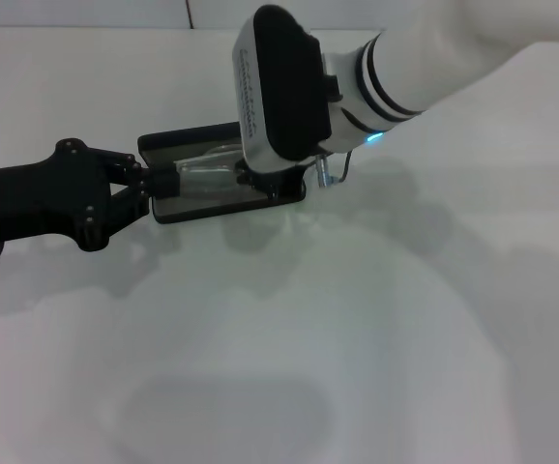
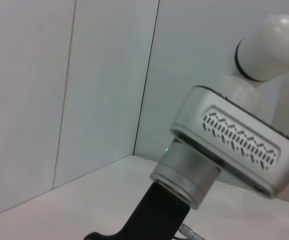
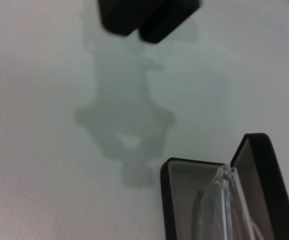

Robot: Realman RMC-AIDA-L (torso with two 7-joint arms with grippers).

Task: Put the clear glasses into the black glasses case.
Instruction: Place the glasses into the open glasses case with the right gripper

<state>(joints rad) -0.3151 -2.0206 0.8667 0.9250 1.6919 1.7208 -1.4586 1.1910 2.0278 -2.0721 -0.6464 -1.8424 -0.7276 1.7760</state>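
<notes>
Nearest, only bare white desk (image 1: pixel 289 367) crossed by soft shadows. Farther back, lying open on it, the black glasses case (image 1: pixel 168 145) with the clear glasses (image 1: pixel 202 174) resting in its grey-lined tray, as seen also from the right wrist; reaching in from the left, the left claw (image 1: pixel 152 184) at the case's edge by the glasses, fingers not clear enough to tell apart or together. Directly over the case's far end, the right claw (image 1: pixel 272 186), mostly hidden under its own white wrist housing, grip closed.
</notes>
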